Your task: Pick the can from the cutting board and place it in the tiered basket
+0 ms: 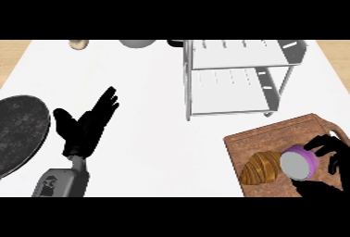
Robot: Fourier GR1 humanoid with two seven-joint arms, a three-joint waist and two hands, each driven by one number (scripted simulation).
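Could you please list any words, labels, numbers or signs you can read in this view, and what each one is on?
None can be read. The purple can in the right hand shows no label, and the dark mark on the left forearm is too blurred to read.

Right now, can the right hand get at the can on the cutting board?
Likely yes: the right hand curls round the purple can; the croissant lies on the can's other side, out of the hand's way.
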